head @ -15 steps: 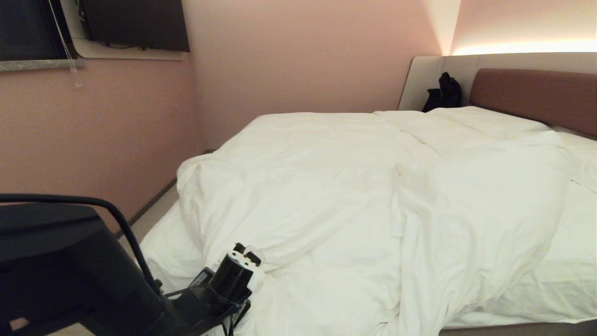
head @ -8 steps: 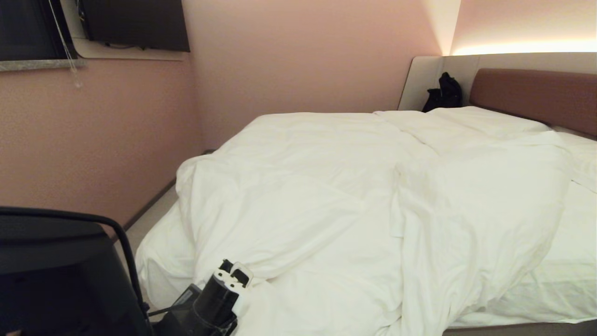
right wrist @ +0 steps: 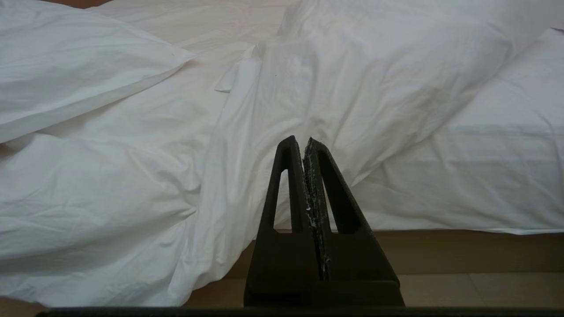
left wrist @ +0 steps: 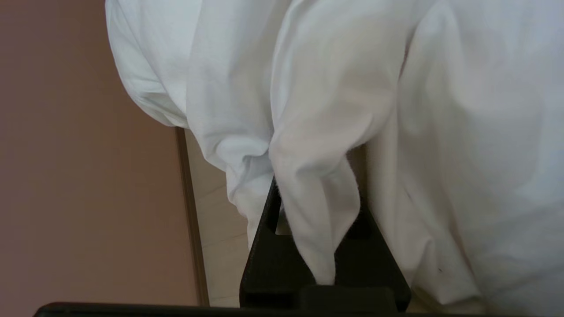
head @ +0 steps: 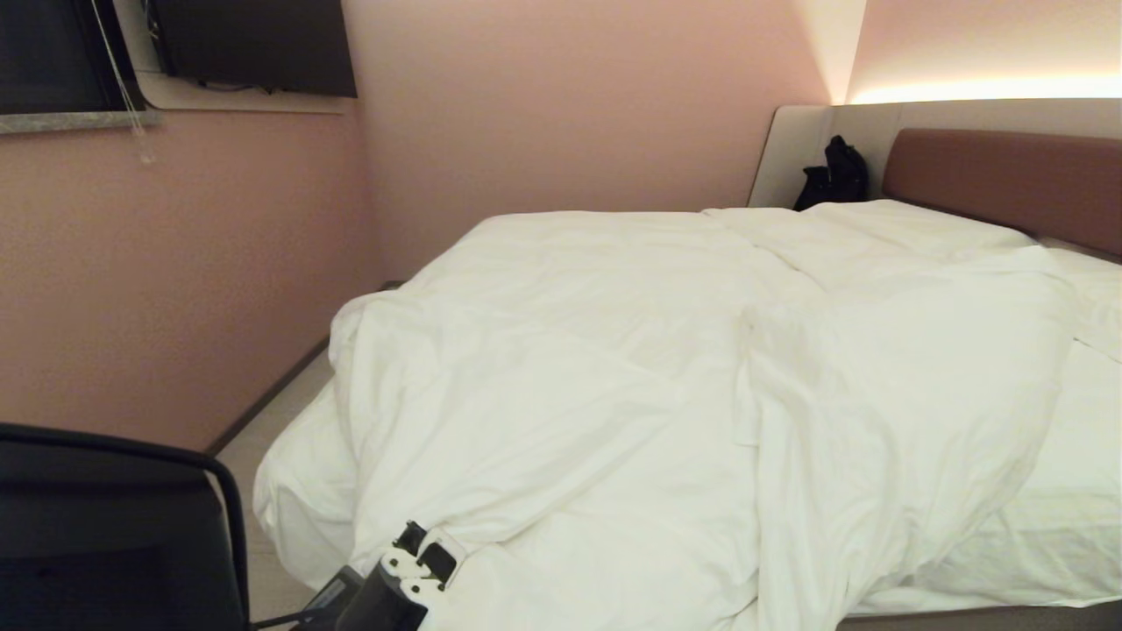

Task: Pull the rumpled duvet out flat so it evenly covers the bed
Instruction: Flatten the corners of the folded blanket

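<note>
The puffy white duvet (head: 614, 377) lies rumpled across the bed (head: 964, 620), bunched toward the left, with bare sheet (head: 1052, 526) showing at the right. My left gripper (head: 419, 554) is at the duvet's near left corner, low in the head view. In the left wrist view the left gripper (left wrist: 315, 193) is shut on a fold of the duvet (left wrist: 317, 145), and the cloth hides its fingertips. My right gripper (right wrist: 304, 143) hangs shut and empty off the bed's near side, facing the duvet (right wrist: 352, 88).
A pink wall (head: 158, 280) runs close along the bed's left side, leaving a narrow strip of floor (head: 263, 412). A black bag (head: 837, 175) sits beside the brown headboard (head: 1008, 175). A pillow (right wrist: 66, 70) lies at the head. My own dark body (head: 105, 535) fills the lower left.
My left gripper has moved down and toward the near edge with the duvet corner in it. The duvet's left part has stretched after it. The right arm has not moved.
</note>
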